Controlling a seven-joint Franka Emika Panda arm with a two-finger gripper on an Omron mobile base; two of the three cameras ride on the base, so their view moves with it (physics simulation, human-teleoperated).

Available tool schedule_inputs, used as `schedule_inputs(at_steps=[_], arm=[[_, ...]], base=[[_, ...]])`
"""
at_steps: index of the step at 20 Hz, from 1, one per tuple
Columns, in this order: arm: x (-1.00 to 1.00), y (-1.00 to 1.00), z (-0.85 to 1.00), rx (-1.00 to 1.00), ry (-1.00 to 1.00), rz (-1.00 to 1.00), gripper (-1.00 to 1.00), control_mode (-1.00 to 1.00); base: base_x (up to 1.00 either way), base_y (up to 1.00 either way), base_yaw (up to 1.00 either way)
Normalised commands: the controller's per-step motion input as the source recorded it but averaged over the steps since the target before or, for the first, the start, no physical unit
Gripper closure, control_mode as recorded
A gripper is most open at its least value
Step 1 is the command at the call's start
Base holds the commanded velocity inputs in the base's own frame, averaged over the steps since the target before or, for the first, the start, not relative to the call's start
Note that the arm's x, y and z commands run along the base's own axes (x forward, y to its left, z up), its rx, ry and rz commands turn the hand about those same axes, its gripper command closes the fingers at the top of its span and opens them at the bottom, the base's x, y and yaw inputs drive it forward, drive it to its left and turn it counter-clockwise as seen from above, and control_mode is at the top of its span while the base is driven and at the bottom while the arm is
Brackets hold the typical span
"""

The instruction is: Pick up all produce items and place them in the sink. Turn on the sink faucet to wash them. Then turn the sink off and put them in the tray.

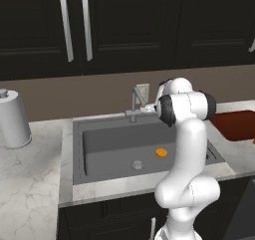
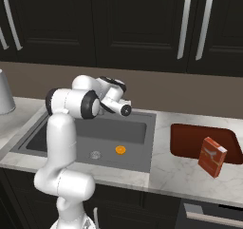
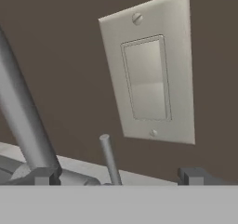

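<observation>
Hand view: the gripper (image 3: 118, 175) hovers with jaws spread wide around the faucet (image 3: 109, 159) lever, before a wall plate (image 3: 151, 74). An orange piece (image 1: 161, 153) lies in the sink (image 1: 99, 129), beside the drain (image 1: 137, 165).

Glossy white arm (image 1: 191, 149) (dark joints), rounded.
</observation>
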Motion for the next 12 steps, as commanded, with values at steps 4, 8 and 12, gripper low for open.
schedule_inputs(at_steps=[4,8,12], arm=[[0.14,0.08,-0.05,0.00,0.00,0.00,-1.00,-1.00],[0.13,0.02,-0.01,0.00,0.00,0.00,-1.00,-1.00],[0.10,0.01,-0.01,0.00,0.00,0.00,1.00,-1.00]], base=[[0.00,0.00,0.00],[0.00,0.00,0.00],[0.00,0.00,0.00]])
